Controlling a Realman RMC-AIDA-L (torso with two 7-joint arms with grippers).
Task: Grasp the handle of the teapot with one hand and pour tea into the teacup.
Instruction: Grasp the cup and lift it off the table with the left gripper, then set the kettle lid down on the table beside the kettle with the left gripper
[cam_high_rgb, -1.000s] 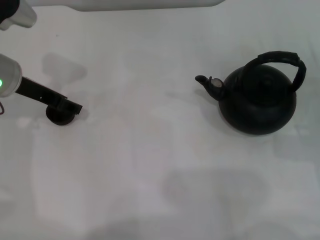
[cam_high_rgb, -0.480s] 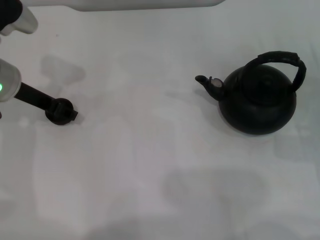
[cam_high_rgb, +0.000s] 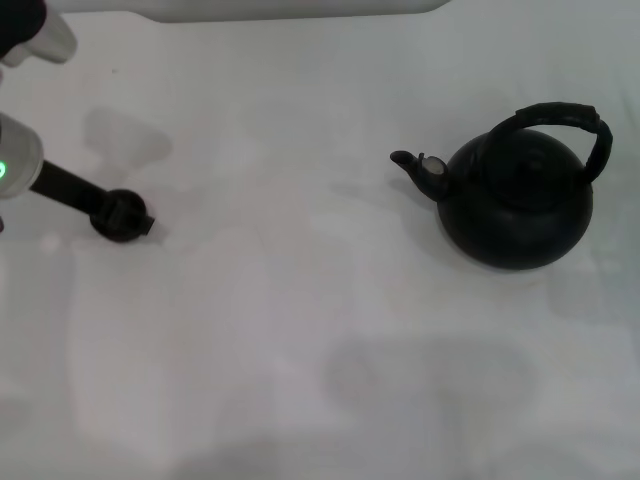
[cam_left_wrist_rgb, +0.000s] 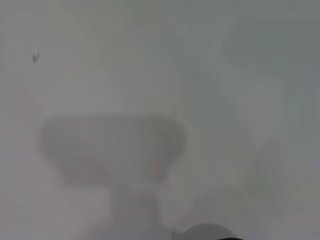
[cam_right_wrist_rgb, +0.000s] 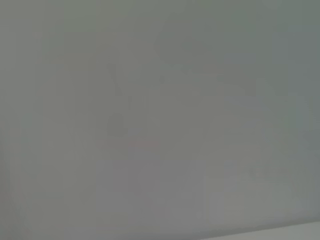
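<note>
Left gripper (cam_high_rgb: 125, 217) at the teacup (cam_high_rgb: 115, 215), far left, grip state unclear; teapot (cam_high_rgb: 515, 205) stands far right, so grasp its handle (cam_high_rgb: 565, 115) at the arch's crown.

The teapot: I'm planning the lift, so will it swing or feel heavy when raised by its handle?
The teapot looks bulky and round, so probably heavy. Its handle arches off-centre, so it may tilt spout-down. The ribbed wrap likely resists slipping.

Your left arm (cam_high_rgb: 18, 165) shows a pale grey rounded casing bearing a small green indicator light; from it extends a slim black link ending in the black left gripper (cam_high_rgb: 135, 222).
</note>
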